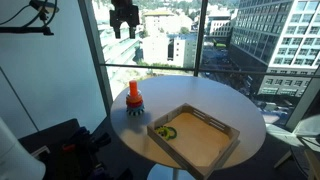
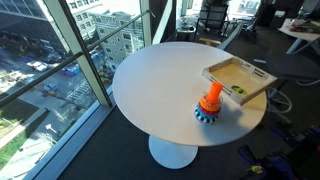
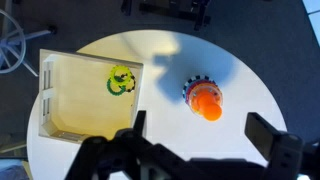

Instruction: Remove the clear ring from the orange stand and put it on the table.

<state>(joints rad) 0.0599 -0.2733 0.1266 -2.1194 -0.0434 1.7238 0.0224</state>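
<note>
- Work not yet begun: no clear ring lies on the table (image 2: 150, 80). It is too faint to pick out, and is judged to sit on the stand (image 3: 204, 100).
- The stand is upright on the table near the tray (image 3: 80, 105), apart from it.
- The gripper (image 1: 124, 18) hangs high above the stand, pointing down, its jaws wide apart and empty.
- Left to do: descend, grasp, lift off, set down.
</note>
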